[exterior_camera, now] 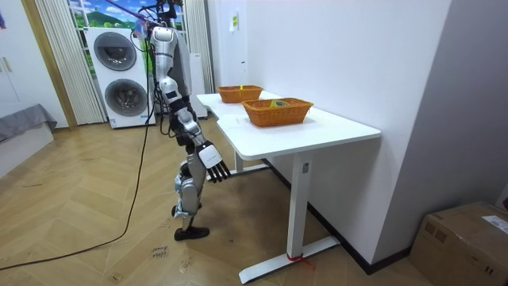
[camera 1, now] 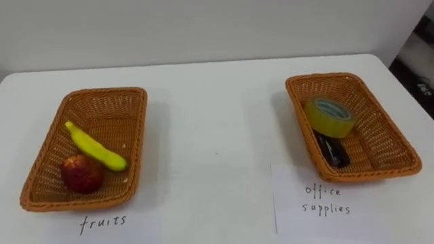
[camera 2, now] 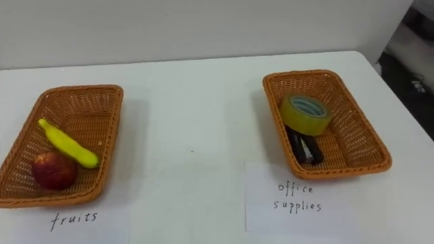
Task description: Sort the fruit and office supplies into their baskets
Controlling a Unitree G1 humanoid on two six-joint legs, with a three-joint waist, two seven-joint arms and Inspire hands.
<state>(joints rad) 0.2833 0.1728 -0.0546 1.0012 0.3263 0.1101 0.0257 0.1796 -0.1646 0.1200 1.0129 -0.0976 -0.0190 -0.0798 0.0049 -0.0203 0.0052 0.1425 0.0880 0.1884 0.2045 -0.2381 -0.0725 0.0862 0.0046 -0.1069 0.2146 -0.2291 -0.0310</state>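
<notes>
Counter [camera 1: 217, 115]: white, against a wall, with two wicker baskets well apart.

Left basket [camera 1: 102, 92]: banana [camera 1: 95, 148] lies slantwise, its lower end just beside an apple [camera 1: 82, 173] at the near corner. A handwritten paper label [camera 1: 103, 224] sits in front.

Right basket [camera 1: 325, 76]: roll of yellow tape [camera 1: 330, 116] leans tilted over the far end of a dark stapler [camera 1: 332, 150]. A second label [camera 1: 325, 200] lies in front.

No loose item lies on the counter between them, so the sort looks complete.

Robot: stands at the counter's long edge, on the room view's left. Its right hand [exterior_camera: 216, 165] hangs low beside the leg, below counter height, fingers [exterior_camera: 222, 171] apart and slack, holding nothing.

Handling, judged by look:
- Banana: soft and bruisable. Take it across the middle with light pressure.
- Apple: firm, smooth and round, so likely to roll. Cup it from above with the fingers wrapped well round.
- Tape: light, stiff ring. Pinch it across the rim, or hook it through the hole.
- Stapler: probably the heaviest piece, hard and narrow. Grip its long sides. The tape on top would have to come off first.
</notes>
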